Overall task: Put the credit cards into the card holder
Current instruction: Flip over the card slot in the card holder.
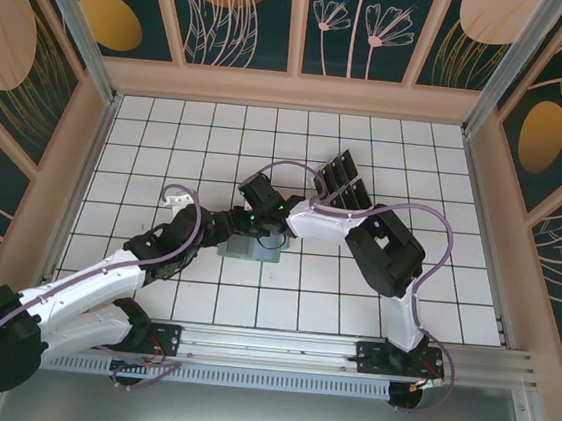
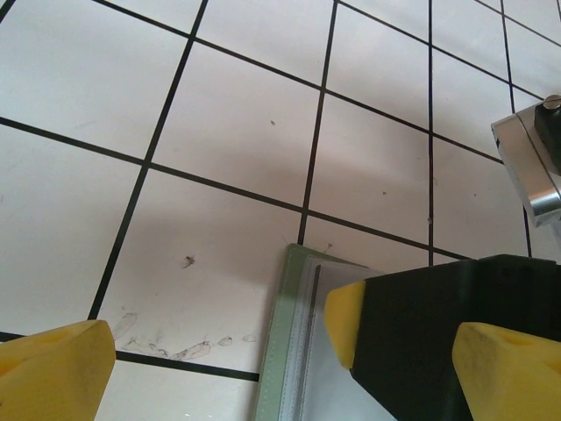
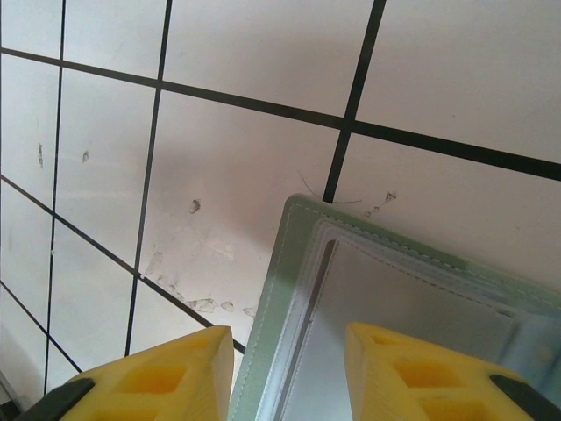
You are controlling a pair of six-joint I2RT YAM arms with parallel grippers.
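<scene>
The sage-green card holder (image 1: 247, 250) lies flat on the white tiled floor, with both grippers over it. In the right wrist view its corner (image 3: 302, 228) shows a clear inner pocket with a dark slot along one side. My right gripper (image 3: 289, 373) is open, its yellow fingers straddling the holder's long edge with nothing pinched. My left gripper (image 2: 280, 377) is open wide over the same holder (image 2: 289, 351), and the right gripper's yellow fingertip (image 2: 346, 320) and black body stand between its fingers. Several black credit cards (image 1: 346, 184) stand in a slotted tray behind the right arm.
Wooden walls (image 1: 294, 89) enclose the tiled floor on three sides. An aluminium rail (image 1: 267, 348) carrying both arm bases runs along the near edge. The right arm's elbow (image 1: 387, 254) and purple cables hang over the floor's right half.
</scene>
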